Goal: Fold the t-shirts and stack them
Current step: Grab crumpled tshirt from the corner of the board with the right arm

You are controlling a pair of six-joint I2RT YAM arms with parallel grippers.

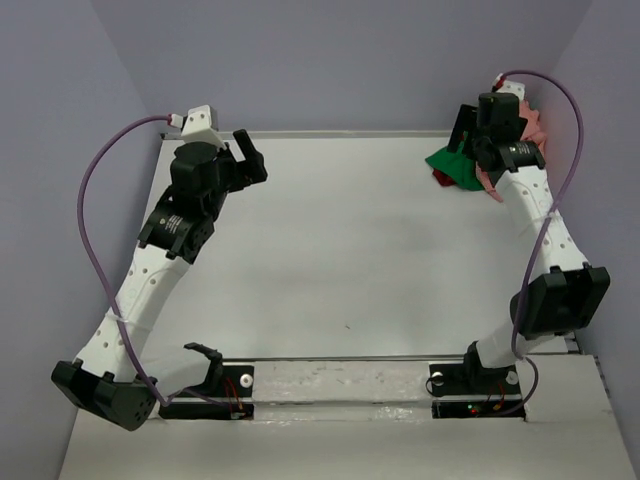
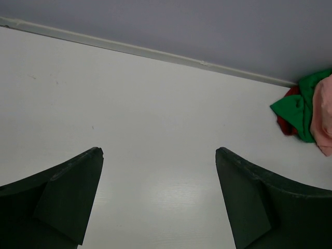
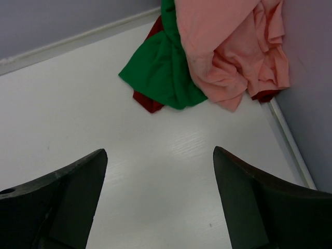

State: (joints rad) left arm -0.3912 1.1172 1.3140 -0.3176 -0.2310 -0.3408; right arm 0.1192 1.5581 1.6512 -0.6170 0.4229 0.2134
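Note:
The salmon pink t-shirt (image 3: 228, 46) and the bright green t-shirt (image 3: 166, 67) lie crumpled together in the table's far right corner, pink partly over green. They also show in the top view, green (image 1: 450, 165) and pink (image 1: 490, 182), and at the right edge of the left wrist view, green (image 2: 298, 106) and pink (image 2: 324, 116). My right gripper (image 3: 160, 151) is open and empty, hovering just short of the pile (image 1: 468, 140). My left gripper (image 2: 158, 150) is open and empty at the far left (image 1: 252, 155), far from the shirts.
A dark red cloth (image 3: 148, 101) pokes out from under the green shirt. The white table (image 1: 340, 250) is bounded by purple walls at the back and both sides. A raised edge strip (image 3: 290, 140) runs along the right side.

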